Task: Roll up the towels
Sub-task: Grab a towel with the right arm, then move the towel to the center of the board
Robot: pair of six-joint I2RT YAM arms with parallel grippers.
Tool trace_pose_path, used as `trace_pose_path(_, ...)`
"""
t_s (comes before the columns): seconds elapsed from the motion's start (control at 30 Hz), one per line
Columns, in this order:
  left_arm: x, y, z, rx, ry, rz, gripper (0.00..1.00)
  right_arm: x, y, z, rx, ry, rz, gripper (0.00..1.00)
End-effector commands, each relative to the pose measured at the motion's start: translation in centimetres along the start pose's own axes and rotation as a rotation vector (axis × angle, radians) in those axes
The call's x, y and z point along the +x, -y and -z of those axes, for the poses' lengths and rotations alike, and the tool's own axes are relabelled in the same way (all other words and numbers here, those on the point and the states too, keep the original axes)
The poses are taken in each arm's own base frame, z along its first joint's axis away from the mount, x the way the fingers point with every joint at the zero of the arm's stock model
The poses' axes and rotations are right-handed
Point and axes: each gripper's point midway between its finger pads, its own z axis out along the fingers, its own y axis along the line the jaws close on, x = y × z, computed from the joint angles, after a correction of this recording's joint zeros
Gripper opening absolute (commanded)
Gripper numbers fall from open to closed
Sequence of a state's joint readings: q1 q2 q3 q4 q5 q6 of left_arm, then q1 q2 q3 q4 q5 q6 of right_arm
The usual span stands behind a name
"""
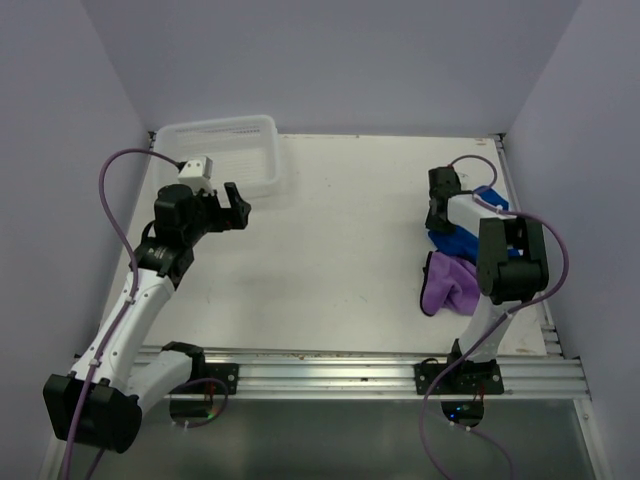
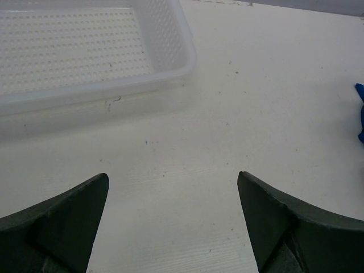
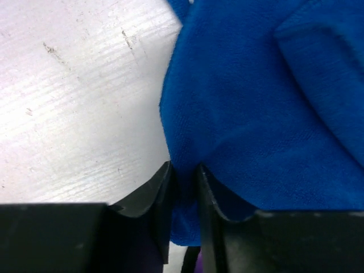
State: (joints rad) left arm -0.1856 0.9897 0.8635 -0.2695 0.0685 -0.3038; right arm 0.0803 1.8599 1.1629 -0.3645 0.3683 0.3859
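Note:
The royal blue towel [image 1: 455, 243] lies crumpled at the right side of the table, and the light purple towel [image 1: 448, 285] lies bunched just in front of it. My right gripper [image 1: 437, 222] is down at the blue towel's left edge. In the right wrist view its jaws [image 3: 185, 170] are pinched on a fold of the blue towel [image 3: 256, 102], with cloth squeezed between the fingers. My left gripper [image 1: 238, 208] hovers at the left, open and holding nothing. The left wrist view shows its fingers [image 2: 173, 187] wide apart over bare table, with a sliver of the blue towel [image 2: 360, 111] at the right edge.
A white plastic mesh basket [image 1: 225, 150] stands at the back left, its near corner [image 2: 187, 57] just ahead of my left gripper. Purple-grey walls close the table in on three sides. A metal rail [image 1: 350, 370] runs along the near edge.

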Motion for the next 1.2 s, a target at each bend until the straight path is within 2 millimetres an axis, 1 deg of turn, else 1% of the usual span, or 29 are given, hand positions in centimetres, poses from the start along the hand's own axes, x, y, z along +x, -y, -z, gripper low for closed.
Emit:
trace_pose_path(0.0,-0.6,0.5,-0.2,0.029,0.027,0.003,0.99,-0.8,-1.2,0.9,-0.056,-0.003,-0.022,0.22)
trace_pose_path(0.03,-0.8,0.5,-0.2,0.032,0.033,0.003,1.0,-1.0,-1.2,1.2,-0.059,0.005,-0.025,0.18)
trace_pose_path(0.07,-0.8,0.5,-0.2,0.032,0.031,0.003,1.0,-1.8,-1.3,2.1,-0.072,0.026,-0.032,0.14)
trace_pose_path(0.1,-0.7,0.5,-0.2,0.033,0.029,0.003,1.0,-1.8,-1.5,2.8,-0.072,0.023,-0.019,0.13)
trace_pose_path(0.13,-0.7,0.6,-0.2,0.035,0.032,0.003,1.0,-2.2,-1.6,3.4,-0.07,0.038,-0.011,0.13)
trace_pose_path(0.17,-0.8,0.6,-0.1,0.037,0.033,0.003,1.0,-3.5,-1.8,4.6,-0.071,0.078,-0.005,0.13)
trace_pose_path(0.23,-0.8,0.6,-0.1,0.036,0.035,0.003,1.0,-4.3,-2.0,6.3,-0.047,0.117,0.033,0.13)
trace_pose_path(0.27,-0.7,0.6,-0.1,0.036,0.032,0.003,0.99,-5.6,-2.2,7.6,-0.058,0.157,0.024,0.13)
trace_pose_path(0.3,-0.7,0.6,-0.1,0.035,0.033,0.003,0.99,-6.1,-2.2,8.3,-0.061,0.176,0.027,0.11)
trace_pose_path(0.33,-0.7,0.6,-0.1,0.035,0.032,0.001,1.0,-6.7,-2.2,8.9,-0.063,0.195,0.022,0.1)
trace_pose_path(0.37,-0.7,0.6,-0.1,0.035,0.032,0.001,1.0,-7.8,-2.1,9.8,-0.066,0.222,0.01,0.03)
trace_pose_path(0.4,-0.7,0.6,-0.1,0.035,0.032,0.001,0.99,-8.2,-1.7,10.6,-0.049,0.228,0.017,0.0)
trace_pose_path(0.43,-0.7,0.6,-0.1,0.035,0.033,0.001,1.0,-8.8,-1.2,11.1,-0.021,0.245,0.013,0.0)
trace_pose_path(0.47,-0.8,0.6,0.0,0.034,0.035,0.001,1.0,-10.1,-1.2,12.2,-0.027,0.272,0.002,0.0)
trace_pose_path(0.5,-0.9,0.6,0.0,0.035,0.038,0.001,1.0,-10.4,-1.2,13.2,-0.032,0.285,0.016,0.0)
trace_pose_path(0.57,-1.0,0.6,0.2,0.035,0.046,0.0,1.0,-11.8,-1.2,14.9,-0.027,0.338,0.018,0.0)
trace_pose_path(0.6,-1.1,0.6,0.3,0.033,0.05,0.0,1.0,-11.9,-1.5,15.7,-0.032,0.349,0.037,0.0)
trace_pose_path(0.67,-1.3,0.6,0.5,0.036,0.059,-0.001,0.99,-13.3,-1.5,18.0,-0.056,0.4,0.026,0.0)
trace_pose_path(0.7,-1.3,0.7,0.5,0.038,0.061,-0.003,0.99,-13.5,-1.6,18.9,-0.065,0.414,0.035,0.0)
trace_pose_path(0.77,-1.2,0.8,0.4,0.041,0.057,-0.003,1.0,-15.0,-1.4,21.5,-0.092,0.474,0.013,0.0)
trace_pose_path(0.83,-1.2,0.9,0.4,0.051,0.056,-0.003,1.0,-15.7,-1.8,23.5,-0.154,0.499,0.009,0.0)
trace_pose_path(0.87,-1.2,0.9,0.4,0.05,0.055,-0.003,1.0,-16.6,-2.0,25.3,-0.196,0.532,-0.001,0.0)
trace_pose_path(0.9,-1.3,1.0,0.5,0.054,0.057,-0.004,1.0,-16.5,-3.0,26.4,-0.264,0.532,0.025,0.0)
trace_pose_path(0.93,-1.3,1.1,0.5,0.057,0.058,-0.004,1.0,-16.8,-3.2,27.5,-0.295,0.543,0.029,0.0)
trace_pose_path(0.97,-1.3,1.1,0.5,0.059,0.057,-0.004,1.0,-17.4,-3.6,29.7,-0.346,0.58,0.027,0.0)
trace_pose_path(1.03,-1.4,1.1,0.6,0.062,0.063,-0.005,1.0,-17.3,-4.7,31.9,-0.445,0.592,0.045,0.0)
trace_pose_path(1.07,-1.5,1.2,0.7,0.063,0.066,-0.005,1.0,-17.5,-5.2,33.9,-0.495,0.619,0.048,0.0)
trace_pose_path(1.13,-1.6,1.1,0.9,0.061,0.072,-0.005,1.0,-16.7,-6.5,35.9,-0.59,0.615,0.087,0.0)
trace_pose_path(1.17,-1.6,1.1,0.9,0.059,0.075,-0.003,0.99,-16.4,-7.2,37.4,-0.635,0.623,0.104,0.0)
